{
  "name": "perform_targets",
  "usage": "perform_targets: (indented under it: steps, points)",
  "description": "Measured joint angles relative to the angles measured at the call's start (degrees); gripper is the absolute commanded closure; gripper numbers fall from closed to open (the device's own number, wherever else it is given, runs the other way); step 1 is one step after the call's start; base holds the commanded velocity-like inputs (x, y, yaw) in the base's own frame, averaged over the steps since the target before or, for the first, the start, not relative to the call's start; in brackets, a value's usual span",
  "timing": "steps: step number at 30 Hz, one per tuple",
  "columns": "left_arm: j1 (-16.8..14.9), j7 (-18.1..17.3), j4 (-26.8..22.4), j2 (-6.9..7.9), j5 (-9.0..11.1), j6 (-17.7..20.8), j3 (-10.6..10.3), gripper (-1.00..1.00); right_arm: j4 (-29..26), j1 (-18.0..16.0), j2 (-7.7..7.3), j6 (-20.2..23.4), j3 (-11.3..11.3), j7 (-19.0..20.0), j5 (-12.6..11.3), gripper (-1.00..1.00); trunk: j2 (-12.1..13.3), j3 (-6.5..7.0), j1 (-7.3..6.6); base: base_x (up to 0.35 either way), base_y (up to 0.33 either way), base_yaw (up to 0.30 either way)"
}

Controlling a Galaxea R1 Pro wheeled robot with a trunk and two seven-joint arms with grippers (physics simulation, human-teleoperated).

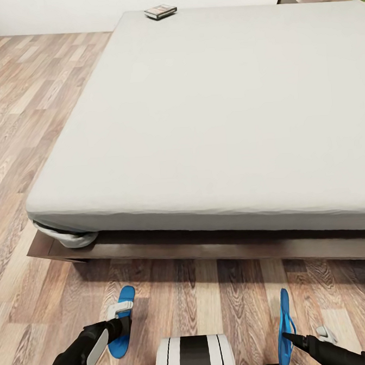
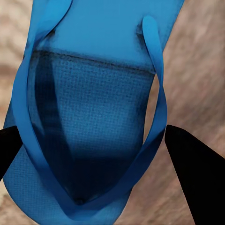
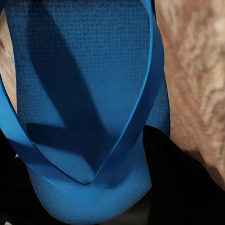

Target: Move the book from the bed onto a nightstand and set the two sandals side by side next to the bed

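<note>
Head view: book [image 1: 160, 11] sits at the bed's [image 1: 210, 110] far corner, around 11 o'clock; left sandal [image 1: 122, 323] is held off the floor [image 1: 32, 133] at 7 o'clock in the left gripper [image 1: 122, 320]; right sandal [image 1: 284, 328] hangs on edge at 5 o'clock, held in the right gripper [image 1: 287, 337]. Left wrist view: fingers [image 2: 197, 173] spread, straddling the sandal's strap [image 2: 157, 98]. Right wrist view: fingers [image 3: 178, 183] dark behind the sandal [image 3: 79, 79], holding it.

light: bright, even | shadows: soft under bed [image 1: 208, 240] | wrist views: blurry (floor grain smeared)
</note>
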Motion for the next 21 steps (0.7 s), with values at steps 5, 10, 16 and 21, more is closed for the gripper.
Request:
perform_targets:
  steps: [5,10,16,21]
  points:
    - [0.0,0.0,0.0,0.0,0.0,0.0,0.0,1.0,0.0,0.0,-0.02,0.0,0.0,0.0,0.01,1.0,0.0,0.0,0.0,0.0,0.0,0.0]
    - [0.03,0.07,0.31,0.0,-0.17,-0.03,-0.04,1.0,-0.01,0.0,-0.03,0.02,-0.05,0.0,-0.03,1.0,0.07,1.1,-0.11,0.0,0.0,0.0]
    - [0.03,0.07,0.31,-0.01,-0.19,-0.03,-0.04,1.0,0.0,0.0,-0.03,-0.01,0.0,0.0,0.01,1.0,0.08,1.11,-0.11,0.0,0.0,0.0]
    - [0.03,0.07,0.31,0.0,-0.18,-0.03,-0.04,1.0,0.0,0.0,-0.02,0.03,0.0,0.0,0.01,1.0,0.08,1.11,-0.11,0.0,0.0,0.0]
